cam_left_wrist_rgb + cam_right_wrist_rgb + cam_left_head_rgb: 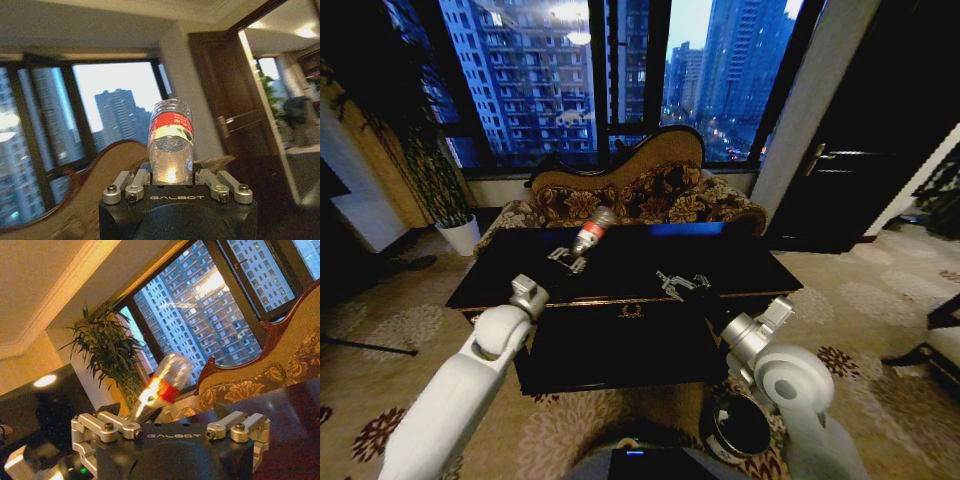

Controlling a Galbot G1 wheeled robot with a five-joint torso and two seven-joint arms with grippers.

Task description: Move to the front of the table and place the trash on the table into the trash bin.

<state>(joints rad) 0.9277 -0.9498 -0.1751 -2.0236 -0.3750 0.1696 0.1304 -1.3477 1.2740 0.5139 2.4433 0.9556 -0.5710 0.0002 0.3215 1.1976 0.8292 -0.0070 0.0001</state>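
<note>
1. I had the left gripper [567,259] above the table [740,262], toward its left rear part, fingers closed on the bottle [592,231], which was lifted clear and tilted up toward the sofa [650,190].
2. The left wrist view confirmed the hold: the bottle [171,140] sat between the closed fingers [131,186], its label visible.
3. The right gripper [682,284] hovered near the front edge, fingers spread and empty.
4. The bin [738,425] stood on the floor off the table's front right corner, below the right arm.
5. My judgement: carry the bottle across to the open right gripper and hand it over, so that the right arm can take it to the bin.
</note>
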